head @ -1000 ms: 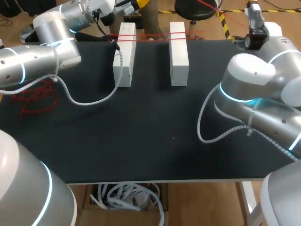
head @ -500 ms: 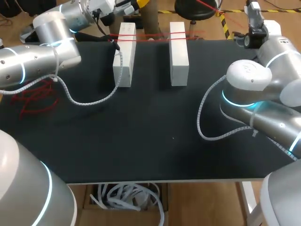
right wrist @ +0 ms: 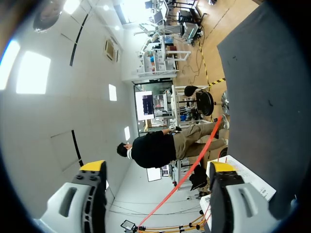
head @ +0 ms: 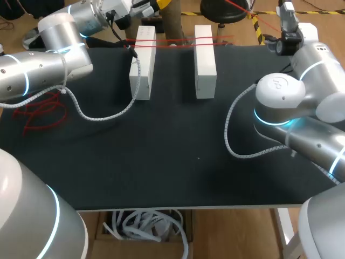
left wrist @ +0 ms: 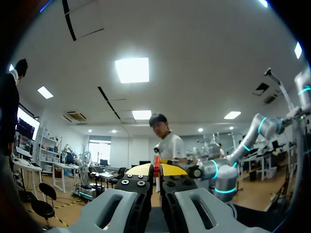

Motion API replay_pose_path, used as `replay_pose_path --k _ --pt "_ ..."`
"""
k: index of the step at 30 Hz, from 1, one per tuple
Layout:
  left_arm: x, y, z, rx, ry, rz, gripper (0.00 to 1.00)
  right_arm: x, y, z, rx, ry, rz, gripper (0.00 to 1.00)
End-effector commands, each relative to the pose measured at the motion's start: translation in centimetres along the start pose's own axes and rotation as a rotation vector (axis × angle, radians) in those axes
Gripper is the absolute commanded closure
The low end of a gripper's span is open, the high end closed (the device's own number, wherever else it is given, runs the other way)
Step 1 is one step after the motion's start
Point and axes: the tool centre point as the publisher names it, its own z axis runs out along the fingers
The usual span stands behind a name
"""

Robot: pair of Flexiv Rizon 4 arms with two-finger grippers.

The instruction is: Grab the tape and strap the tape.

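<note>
Two runs of red tape (head: 172, 43) are stretched across the far ends of two white blocks (head: 143, 62), which stand side by side, apart, at the far side of the black table (head: 161, 162). Their ends are hard to trace: leftward they go under the left arm (head: 48, 48), and rightward they fade out past the second block.

Left gripper (left wrist: 155, 170): yellow tips pressed nearly together, a sliver of the red tape pinched between them. From above it is cut off at the far edge, with only a bit of yellow showing.

Right gripper (right wrist: 156, 167): fingers spread wide. The tape runs slantwise through the gap, clear of both. From above one of its fingers can be made out.

Red tangle (head: 38, 113) on the table's left edge, partly under the left arm. Grey coiled cable (head: 102, 114) from that arm droops onto the table beside the left block. Right arm (head: 285, 102) bulks over the table's right side.
</note>
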Motion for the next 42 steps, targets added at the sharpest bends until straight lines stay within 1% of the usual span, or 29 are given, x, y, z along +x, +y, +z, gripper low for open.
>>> replay_pose_path --k 1,3,8,9,10,11,12,13,14,15,16,19,20,21,22,42 --pt "-0.1 0.1 0.0 0.002 0.004 0.0 1.0 0.0 -0.2 -0.4 0.008 -0.014 -0.001 0.2" --pt "-0.1 0.1 0.0 0.002 0.004 0.0 1.0 -0.1 -0.4 -0.7 0.02 -0.018 0.001 0.24" --pt "-0.1 0.1 0.0 0.002 0.004 0.0 1.0 -0.3 -0.6 -1.1 0.025 -0.027 -0.003 0.23" --pt "-0.1 0.1 0.0 0.002 0.004 0.0 1.0 -0.3 -0.6 -1.1 0.025 -0.027 -0.004 0.55" --pt "-0.1 0.1 0.0 0.002 0.004 0.0 1.0 -0.3 -0.6 -1.1 0.026 -0.024 -0.004 0.7" --pt "-0.1 0.1 0.0 0.002 0.004 0.0 1.0 -0.3 -0.6 -1.1 0.025 -0.025 -0.005 0.79" --pt "-0.1 0.1 0.0 0.002 0.004 0.0 1.0 -0.3 -0.6 -1.2 0.027 -0.025 -0.007 0.8" --pt "-0.1 0.1 0.0 0.002 0.004 0.0 1.0 -0.3 -0.6 -1.2 0.028 -0.026 -0.007 0.75" --pt "-0.1 0.1 0.0 0.002 0.004 0.0 1.0 -0.3 -0.6 -1.3 0.029 -0.028 -0.007 0.68" --pt "-0.1 0.1 0.0 0.002 0.004 0.0 1.0 -0.3 -0.6 -1.4 0.029 -0.027 -0.007 0.8" --pt "-0.1 0.1 0.0 0.002 0.004 0.0 1.0 -0.3 -0.5 -1.4 0.03 -0.027 -0.008 1.0" --pt "-0.1 0.1 0.0 0.002 0.004 0.0 1.0 -0.5 -0.6 -1.6 0.033 -0.033 -0.014 1.0" --pt "-0.1 0.1 0.0 0.002 0.004 0.0 1.0 -0.5 -0.6 -1.6 0.034 -0.034 -0.014 0.95" --pt "-0.1 0.1 0.0 0.002 0.004 0.0 1.0 -0.5 -0.5 -1.6 0.033 -0.035 -0.014 0.85" --pt "-0.1 0.1 0.0 0.002 0.004 0.0 1.0 -0.5 -0.5 -1.6 0.033 -0.035 -0.014 1.0" --pt "-0.1 0.1 0.0 0.002 0.004 0.0 1.0 -0.4 -0.3 -1.3 0.035 -0.017 -0.038 1.0"
